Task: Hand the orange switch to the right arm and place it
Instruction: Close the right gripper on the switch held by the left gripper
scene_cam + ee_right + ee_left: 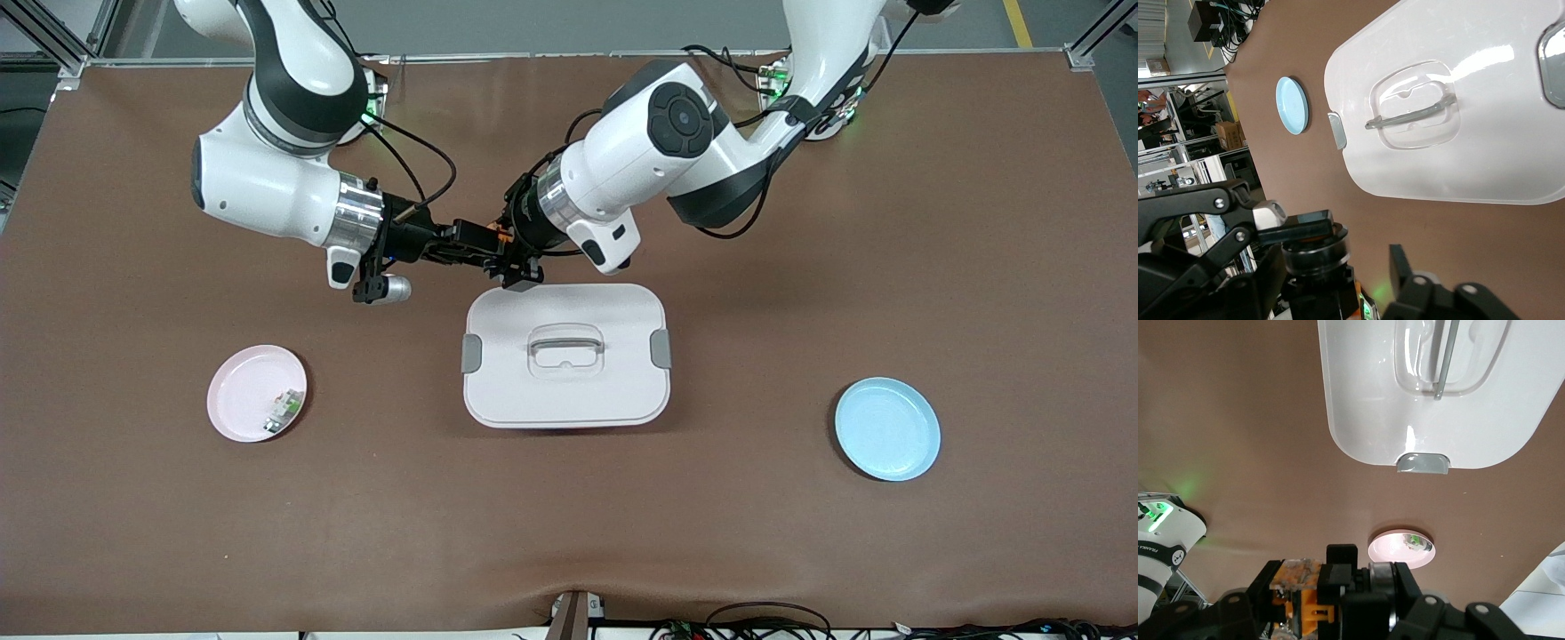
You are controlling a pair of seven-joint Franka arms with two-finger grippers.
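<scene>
A pink plate [240, 396] and blue plate [887, 428] lie nearest, then the white box [565, 356]. Above its farther edge, the left gripper [513, 252] clamps the orange switch [503, 236]; the right gripper [484, 246] meets it, jaws seemingly apart.

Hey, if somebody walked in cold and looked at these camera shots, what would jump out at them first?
The two grippers meet tip to tip in the air, just off the table-centre white lidded container's edge nearest the robots: the left gripper and right gripper have the tiny orange switch between them. Next come two plates nearer the front camera: a pink plate holding a small white-and-green part toward the right arm's end, and a blue plate toward the left arm's.
</scene>
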